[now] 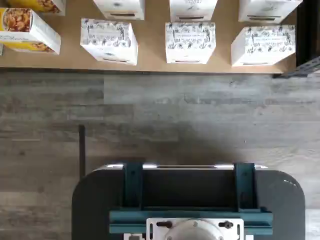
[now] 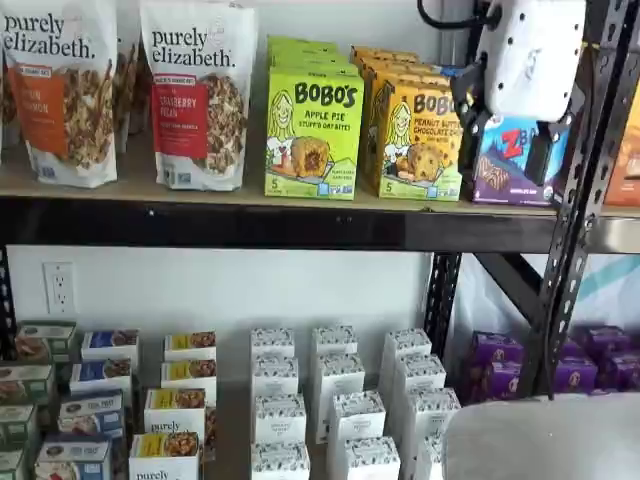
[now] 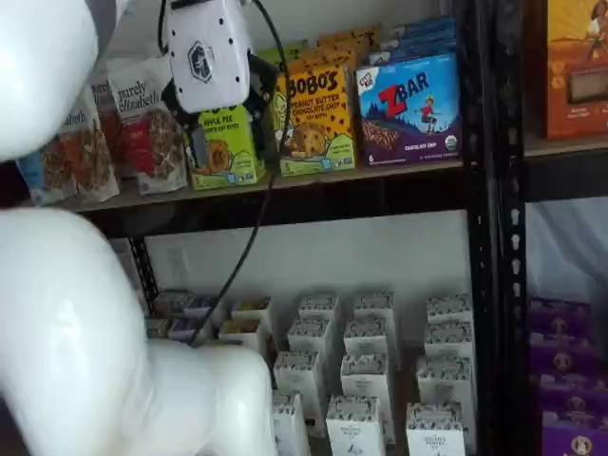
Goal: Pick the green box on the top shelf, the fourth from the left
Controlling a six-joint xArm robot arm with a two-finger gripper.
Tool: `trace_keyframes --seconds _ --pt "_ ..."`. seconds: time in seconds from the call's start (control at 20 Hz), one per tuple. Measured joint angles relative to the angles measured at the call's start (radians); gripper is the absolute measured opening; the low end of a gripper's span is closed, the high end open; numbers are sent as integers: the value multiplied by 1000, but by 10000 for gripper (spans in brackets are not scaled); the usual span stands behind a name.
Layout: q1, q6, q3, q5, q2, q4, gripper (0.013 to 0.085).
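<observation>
One lime-green Bobo's Apple Pie box (image 2: 313, 132) stands upright at the front edge of the top shelf (image 2: 300, 225), heading a row of identical cartons. At its 3 o'clock, just beside it, stands the yellow-orange Bobo's peanut butter box (image 2: 420, 140); at its 9 o'clock stands a Purely Elizabeth granola bag (image 2: 198, 95). The blue Zbar box (image 3: 410, 109) sits further toward 3 o'clock. The gripper (image 3: 228, 128) hangs in front of the green box in a shelf view, apart from it. Its black fingers show side-on; they are parted. White patterned cartons (image 1: 190, 42) fill the lower level.
</observation>
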Motion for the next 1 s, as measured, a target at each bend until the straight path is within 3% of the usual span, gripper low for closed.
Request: trace_keyframes --seconds 0.2,0.5,1.0 --pt "-22 -13 24 -46 -27 24 850" --pt "-1 3 29 -53 -28 14 850" --pt "114 103 29 -119 -10 -22 850"
